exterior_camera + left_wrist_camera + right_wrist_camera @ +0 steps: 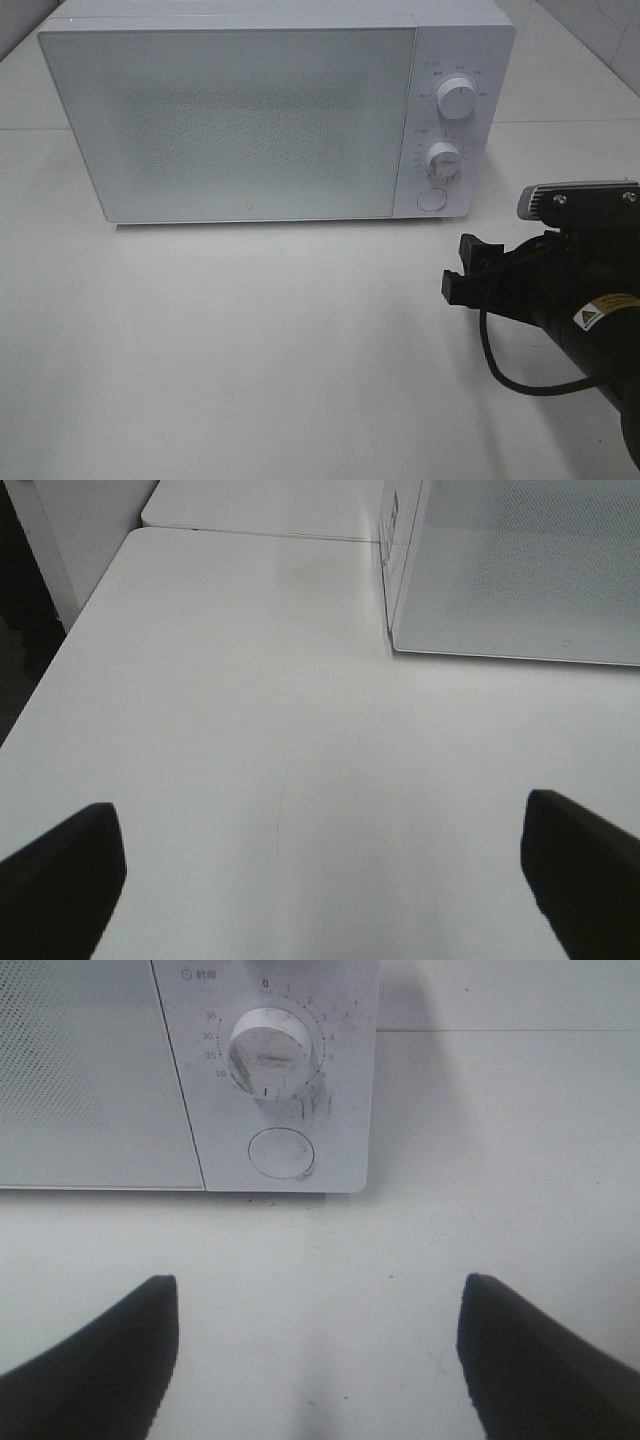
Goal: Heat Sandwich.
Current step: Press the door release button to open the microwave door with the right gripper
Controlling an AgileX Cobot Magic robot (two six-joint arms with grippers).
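Note:
The sandwich is out of view in every frame. A white microwave [250, 120] stands at the back of the table with its frosted door shut. My right gripper [458, 265] hovers open and empty above the table, in front of the control panel's lower right corner. In the right wrist view the gripper [320, 1360] faces the timer dial [272, 1052] and the round button [281, 1153]. My left gripper [320, 880] is also open and empty, over bare table near the microwave's [520, 570] left front corner. The exterior view does not show the left arm.
The panel carries an upper knob [458, 98], a lower knob [443, 158] and a round button [432, 198]. The white table [250, 350] ends at a left edge [60, 670], with a dark drop beyond. A black cable [520, 380] loops beneath the right arm.

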